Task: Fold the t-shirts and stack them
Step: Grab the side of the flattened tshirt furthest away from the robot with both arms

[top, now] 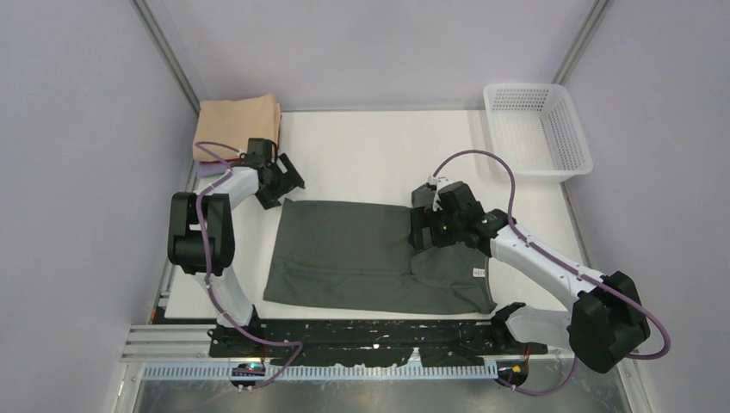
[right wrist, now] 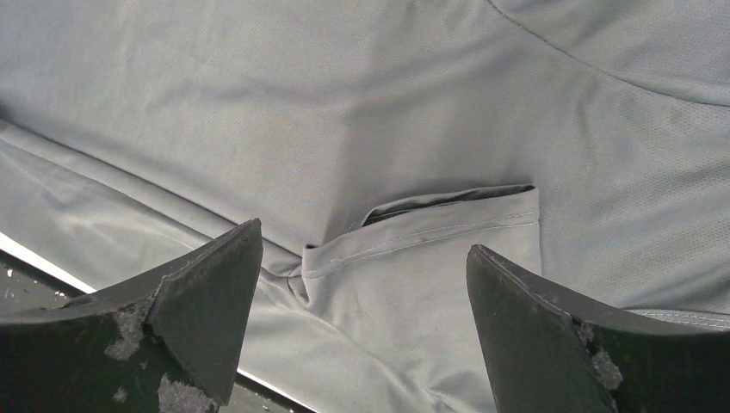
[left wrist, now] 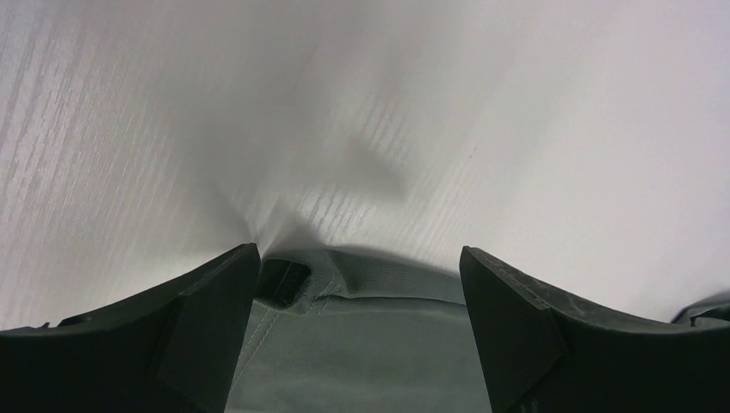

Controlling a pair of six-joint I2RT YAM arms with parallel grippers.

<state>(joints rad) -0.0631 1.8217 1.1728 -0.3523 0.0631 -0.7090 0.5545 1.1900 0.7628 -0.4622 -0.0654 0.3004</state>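
Observation:
A dark charcoal-grey t-shirt (top: 361,258) lies spread flat on the white table (top: 361,155), with its small neck label (top: 479,272) at the right end. My left gripper (top: 281,184) is open at the shirt's far left corner. In the left wrist view the hem corner (left wrist: 361,288) lies between the open jaws of the left gripper (left wrist: 359,254), untouched. My right gripper (top: 428,227) is open low over the shirt's far right part. In the right wrist view a folded-in sleeve (right wrist: 430,237) lies between the jaws of the right gripper (right wrist: 363,241). A folded peach-tan t-shirt (top: 238,125) sits at the far left corner.
A white plastic mesh basket (top: 538,129) stands at the far right corner. Grey walls close in the table on three sides. A black rail (top: 370,331) runs along the near edge by the arm bases.

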